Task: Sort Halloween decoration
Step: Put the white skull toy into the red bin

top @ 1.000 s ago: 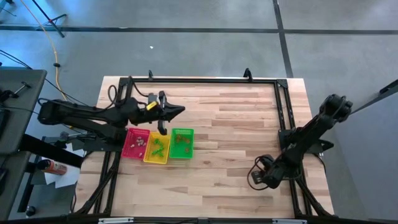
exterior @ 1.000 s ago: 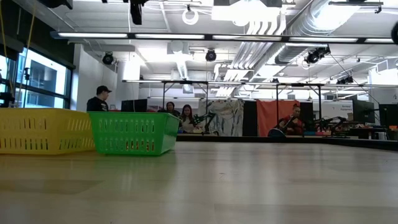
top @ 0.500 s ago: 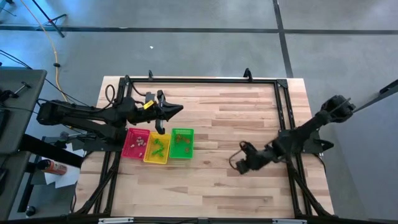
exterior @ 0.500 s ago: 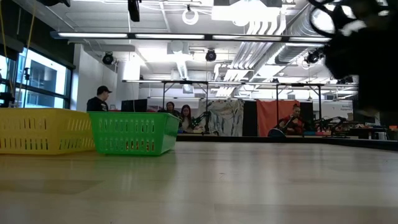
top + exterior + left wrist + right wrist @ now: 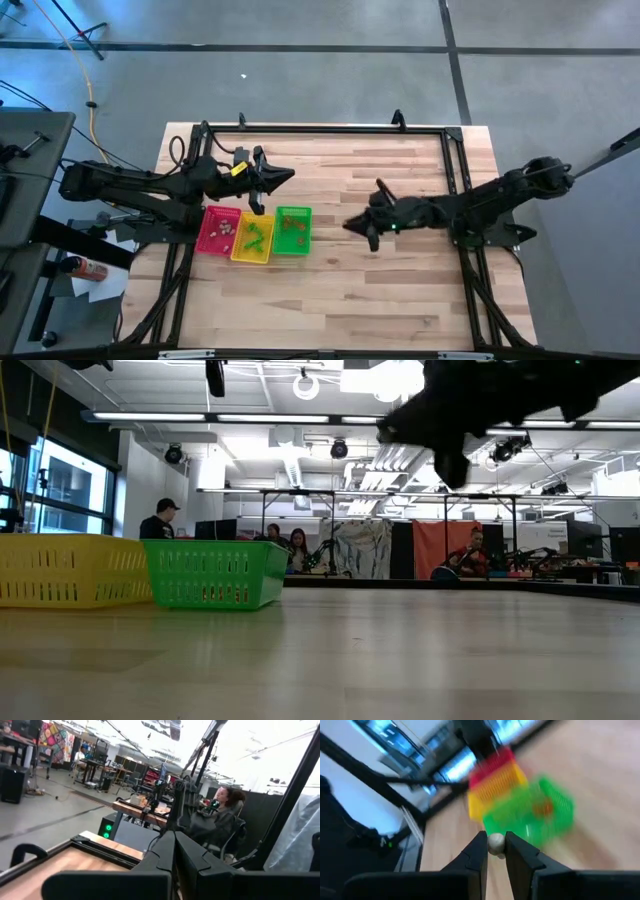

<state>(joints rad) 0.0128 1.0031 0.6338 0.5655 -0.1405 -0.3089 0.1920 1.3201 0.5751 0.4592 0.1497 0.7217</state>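
I've swung the right gripper (image 5: 495,851) in from the table's edge toward the green slotted plastic tray (image 5: 293,229), fingers pinching what looks like a pale grey round trinket (image 5: 495,843) for sorting.

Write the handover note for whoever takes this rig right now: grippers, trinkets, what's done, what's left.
Right gripper: shut on a pale trinket, in the air to the right of the trays.
Left gripper: shut, empty, hovering behind the trays.
Red tray, yellow tray and green tray stand side by side, each holding trinkets.
Done: no loose trinkets show on the table.
Left: drop the held piece, probably into the red tray with the other pale ones.
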